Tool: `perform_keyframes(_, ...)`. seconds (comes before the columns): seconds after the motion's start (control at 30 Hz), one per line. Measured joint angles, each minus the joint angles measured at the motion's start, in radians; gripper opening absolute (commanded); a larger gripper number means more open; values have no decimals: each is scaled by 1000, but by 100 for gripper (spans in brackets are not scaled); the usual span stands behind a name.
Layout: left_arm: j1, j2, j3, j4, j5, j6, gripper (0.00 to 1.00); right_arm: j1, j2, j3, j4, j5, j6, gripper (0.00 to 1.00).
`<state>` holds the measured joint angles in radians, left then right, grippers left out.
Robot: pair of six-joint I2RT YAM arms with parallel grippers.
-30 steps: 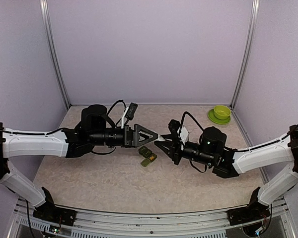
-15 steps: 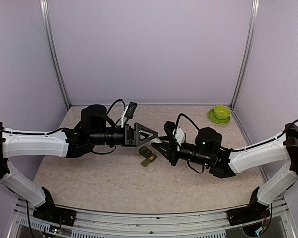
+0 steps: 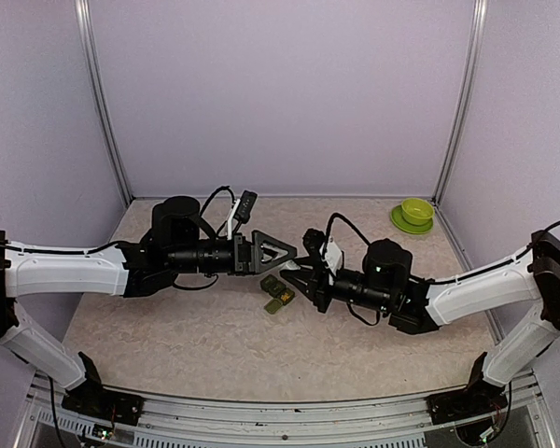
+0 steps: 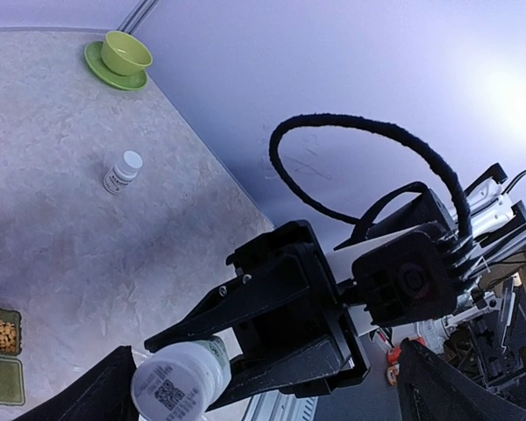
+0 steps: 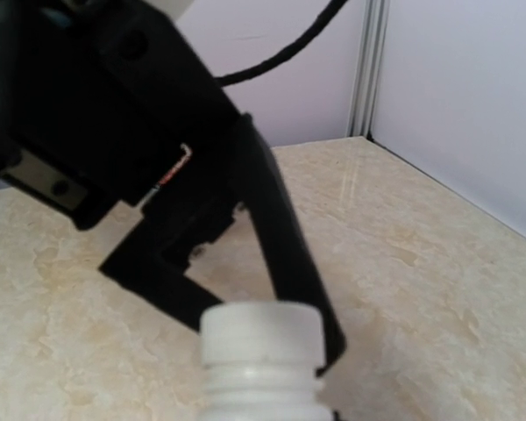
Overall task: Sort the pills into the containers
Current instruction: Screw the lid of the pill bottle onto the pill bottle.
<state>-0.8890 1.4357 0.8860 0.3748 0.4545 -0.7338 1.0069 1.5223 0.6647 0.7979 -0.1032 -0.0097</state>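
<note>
Here, above the middle of the beige bench (image 3: 168, 345), the left gripper (image 3: 282, 254) points right, its jaws spread wide with nothing between them. The right gripper (image 3: 297, 275) faces it from the right, jaws clamped on a white pill bottle (image 4: 180, 379). The containers (image 3: 278, 292) lie on the bench just near of both tips, one compartment open and showing tan pills (image 4: 4, 335).

Pale lilac walls (image 3: 280, 93) on three sides. Silver corner posts (image 3: 459, 103) at back. Beige marbled tabletop (image 3: 215, 345). Metal rail (image 3: 280, 411) along near edge. Soft, even light.
</note>
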Motion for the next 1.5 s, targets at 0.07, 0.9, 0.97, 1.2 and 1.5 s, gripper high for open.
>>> perform_keyframes(0.07, 0, 0, 0, 0, 0, -1, 99, 3, 5, 3, 0, -5, 0, 3)
perform_keyframes(0.9, 0, -6, -13, 68, -11, -23, 99, 27, 13, 2, 7, -11, -2, 3)
perform_keyframes(0.97, 0, -8, -16, 75, -13, -24, 99, 27, 3, -4, 6, 7, -5, 3)
perform_keyframes(1.2, 0, -16, -27, 80, -20, -24, 99, 27, -29, -21, 11, 60, -8, 2)
perform_keyframes(1.5, 0, -18, -29, 80, -26, -24, 99, 27, -32, -26, 19, 95, -7, 2)
